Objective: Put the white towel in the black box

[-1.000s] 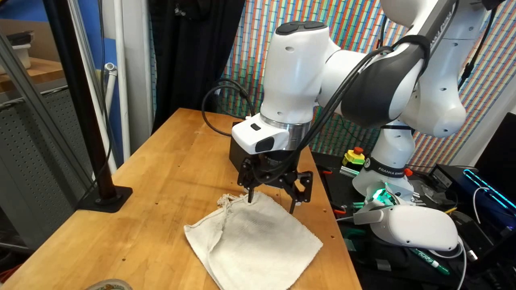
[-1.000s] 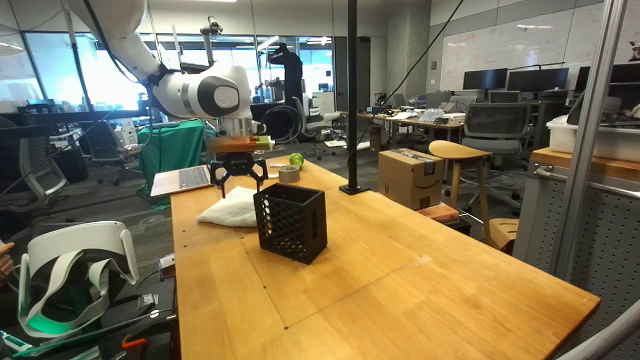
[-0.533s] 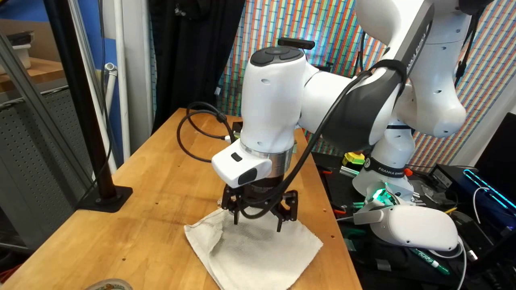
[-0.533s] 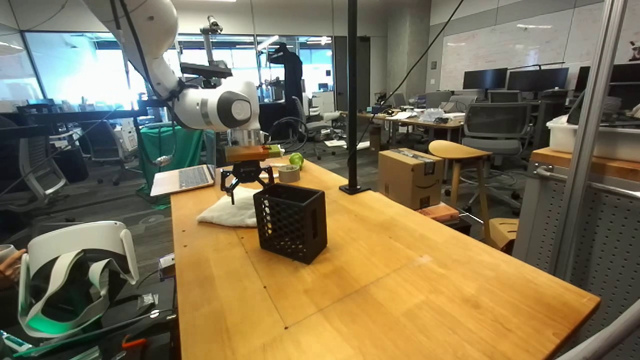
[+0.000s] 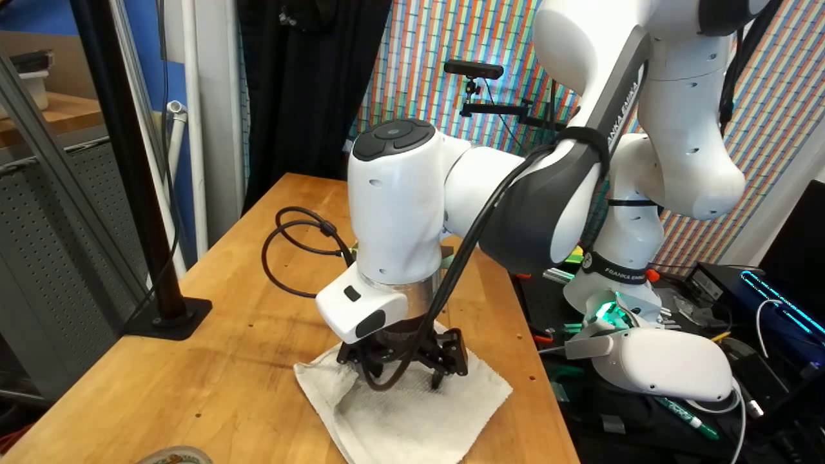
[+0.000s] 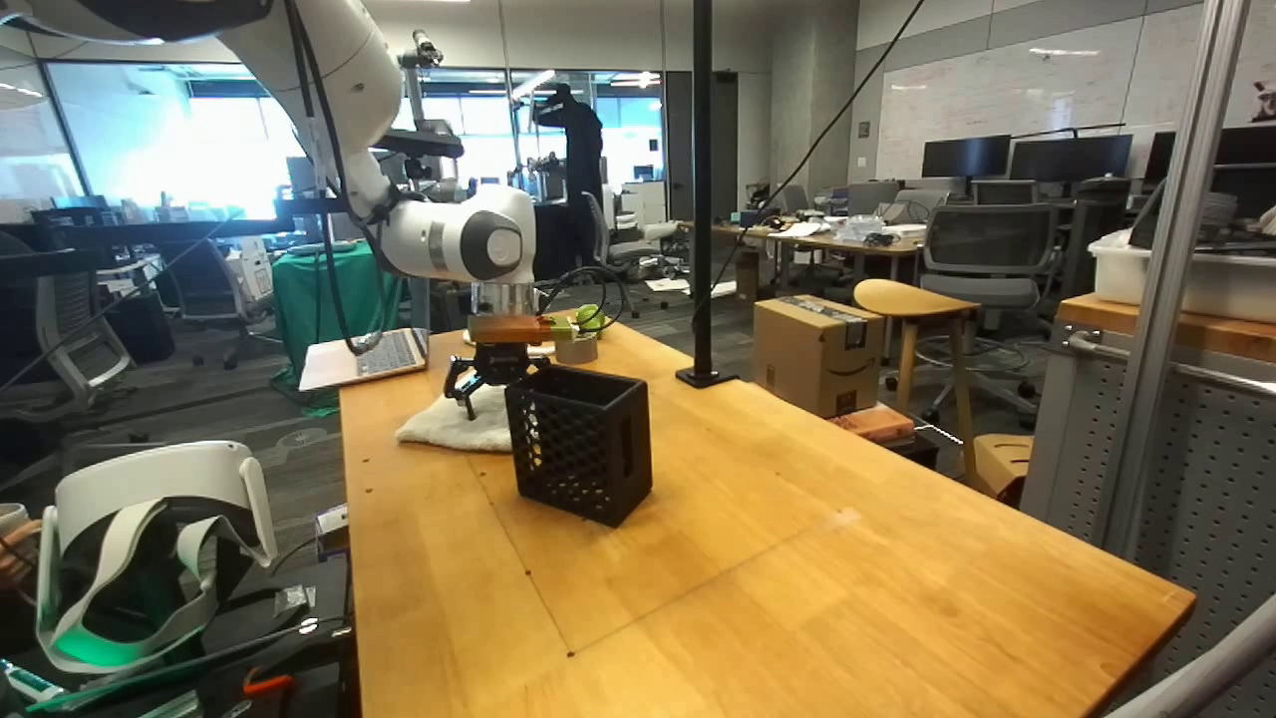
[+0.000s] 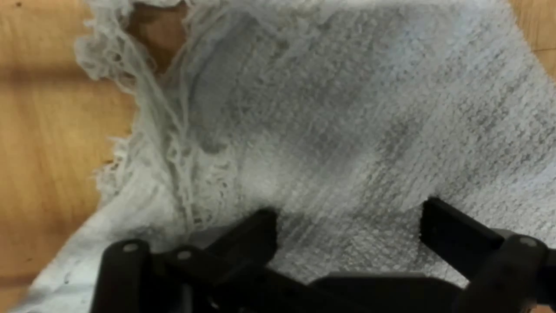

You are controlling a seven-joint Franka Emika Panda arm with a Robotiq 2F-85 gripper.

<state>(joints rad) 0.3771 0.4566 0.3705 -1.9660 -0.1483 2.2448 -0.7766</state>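
The white towel (image 5: 419, 428) lies folded on the wooden table, with a frayed edge seen in the wrist view (image 7: 173, 143). It also shows in an exterior view (image 6: 454, 427). My gripper (image 5: 407, 377) points down over the towel's middle. In the wrist view the gripper (image 7: 349, 217) is open, its fingertips wide apart with towel fabric below and between them. The tips are at or very near the cloth; firm contact is unclear. The black box (image 6: 583, 449), open-topped with perforated sides, stands beside the towel. In an exterior view the arm hides the box.
A black pole (image 6: 703, 199) stands at the table's edge. A laptop (image 6: 369, 357), a tape roll (image 6: 576, 347) and a green round object (image 6: 591, 318) are at the table's far end. A white headset (image 5: 670, 364) lies beside the table.
My gripper has moved away from the black box to over the towel's middle and has come down to the cloth, staying open. The towel has barely shifted; the black box has not moved.
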